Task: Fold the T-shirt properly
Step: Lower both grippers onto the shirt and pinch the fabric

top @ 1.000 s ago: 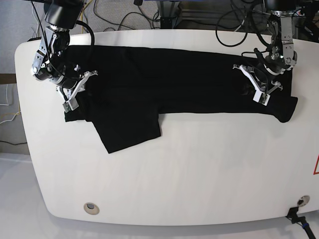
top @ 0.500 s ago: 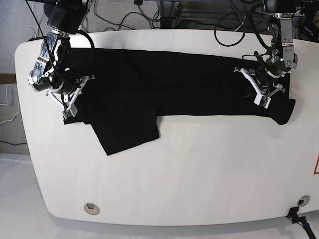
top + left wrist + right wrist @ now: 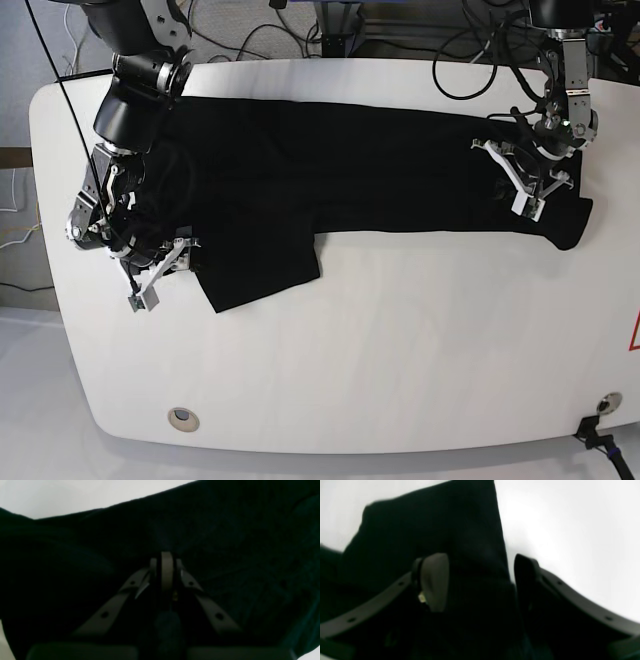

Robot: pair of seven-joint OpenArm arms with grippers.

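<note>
The black T-shirt (image 3: 340, 180) lies as a long band across the far half of the white table (image 3: 400, 350) — its left end by the right gripper (image 3: 480, 580)'s spread jaws, its right end pinched in the closed left gripper (image 3: 166, 567).

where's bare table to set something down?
Free: the table between the T-shirt and the near edge, widest right of the sleeve. Crowded: the far strip, covered by shirt with the right gripper and left gripper at its ends.

Right claw (image 3: 165, 270) now open, nearer
</note>
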